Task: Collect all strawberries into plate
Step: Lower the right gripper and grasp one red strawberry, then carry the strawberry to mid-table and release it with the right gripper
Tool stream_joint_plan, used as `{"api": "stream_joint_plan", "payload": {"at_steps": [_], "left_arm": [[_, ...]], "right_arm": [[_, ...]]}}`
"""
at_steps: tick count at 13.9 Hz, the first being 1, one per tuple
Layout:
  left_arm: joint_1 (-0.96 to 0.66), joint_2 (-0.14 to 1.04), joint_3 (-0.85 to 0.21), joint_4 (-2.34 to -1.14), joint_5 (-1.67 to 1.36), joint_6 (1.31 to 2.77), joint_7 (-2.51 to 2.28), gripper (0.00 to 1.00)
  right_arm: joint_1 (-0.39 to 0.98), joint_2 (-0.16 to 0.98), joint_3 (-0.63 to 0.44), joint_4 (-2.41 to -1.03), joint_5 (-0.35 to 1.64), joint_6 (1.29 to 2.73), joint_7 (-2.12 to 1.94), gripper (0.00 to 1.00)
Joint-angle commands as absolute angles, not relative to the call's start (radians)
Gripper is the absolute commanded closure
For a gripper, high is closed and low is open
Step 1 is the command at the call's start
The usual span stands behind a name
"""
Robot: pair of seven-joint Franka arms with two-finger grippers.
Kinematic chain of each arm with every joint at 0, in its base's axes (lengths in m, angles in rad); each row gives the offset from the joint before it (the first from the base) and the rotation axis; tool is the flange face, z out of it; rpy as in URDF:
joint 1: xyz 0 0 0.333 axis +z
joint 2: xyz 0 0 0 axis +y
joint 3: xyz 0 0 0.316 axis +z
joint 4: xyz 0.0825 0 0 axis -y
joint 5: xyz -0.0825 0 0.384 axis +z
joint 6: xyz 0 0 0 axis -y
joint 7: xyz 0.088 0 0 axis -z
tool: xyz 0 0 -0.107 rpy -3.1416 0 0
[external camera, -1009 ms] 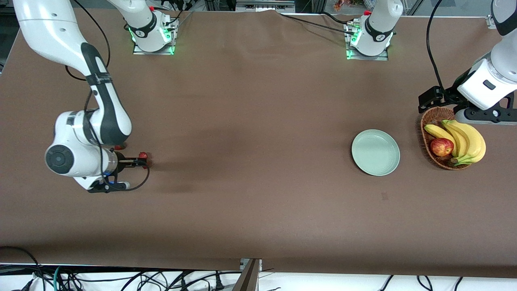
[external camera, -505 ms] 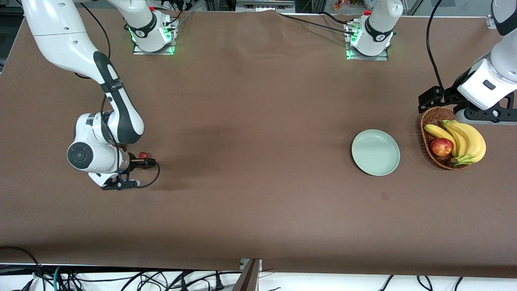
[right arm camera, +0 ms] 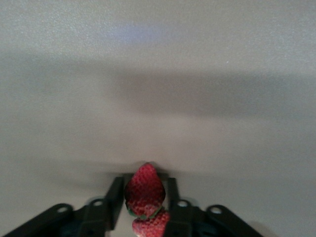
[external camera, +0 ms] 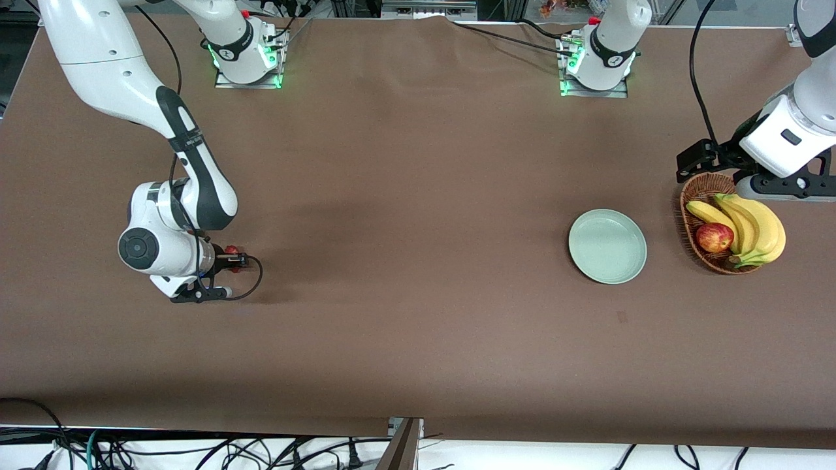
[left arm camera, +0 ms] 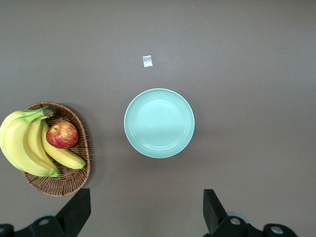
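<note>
My right gripper [external camera: 240, 261] is low at the table toward the right arm's end. In the right wrist view its fingers [right arm camera: 114, 197] press both sides of a red strawberry [right arm camera: 144, 190]. A second strawberry [right arm camera: 150, 224] lies just under the palm. In the front view one strawberry [external camera: 230, 250] shows beside the fingertips. The third is hidden. The mint-green plate [external camera: 607, 246] sits bare toward the left arm's end and also shows in the left wrist view [left arm camera: 159, 123]. My left gripper [external camera: 780, 186] waits open and empty over the basket's edge [left arm camera: 145, 217].
A brown wicker basket [external camera: 695, 196] with bananas [external camera: 757, 225] and a red-yellow apple [external camera: 714, 237] stands beside the plate at the left arm's end. A small pale scrap [left arm camera: 147, 61] lies on the brown tabletop nearer the front camera than the plate.
My right arm's wrist has swung toward the table's middle while its fingertips stayed at the strawberries. The left arm has not moved.
</note>
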State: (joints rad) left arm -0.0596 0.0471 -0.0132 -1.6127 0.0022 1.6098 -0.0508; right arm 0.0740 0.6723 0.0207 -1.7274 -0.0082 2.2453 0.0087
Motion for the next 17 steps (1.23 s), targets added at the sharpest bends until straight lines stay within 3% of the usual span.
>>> {"api": "stream_joint_plan", "payload": {"at_steps": [1,5,9,13,17], "left_arm": [[-0.061,0.035,-0.011,-1.612,-0.009,1.597,-0.054,0.00],[-0.060,0.035,-0.011,-1.612,-0.009,1.598,-0.052,0.00],[-0.060,0.035,-0.011,-1.612,-0.009,1.598,-0.054,0.00],[-0.060,0.037,-0.011,-1.611,-0.009,1.601,-0.054,0.00],[-0.060,0.037,-0.011,-1.611,-0.009,1.600,-0.054,0.00]], "right_arm": [[0.074,0.666,0.023,-1.732,-0.011,2.263,0.011,0.90],[0.115,0.655,0.089,-1.645,-0.009,2.234,0.056,0.92],[0.331,0.670,0.103,-1.568,-0.009,2.240,0.456,0.91],[0.527,0.751,0.103,-1.447,-0.008,2.276,0.756,0.91],[0.721,0.909,0.103,-1.255,-0.008,2.384,0.920,0.91]]}}
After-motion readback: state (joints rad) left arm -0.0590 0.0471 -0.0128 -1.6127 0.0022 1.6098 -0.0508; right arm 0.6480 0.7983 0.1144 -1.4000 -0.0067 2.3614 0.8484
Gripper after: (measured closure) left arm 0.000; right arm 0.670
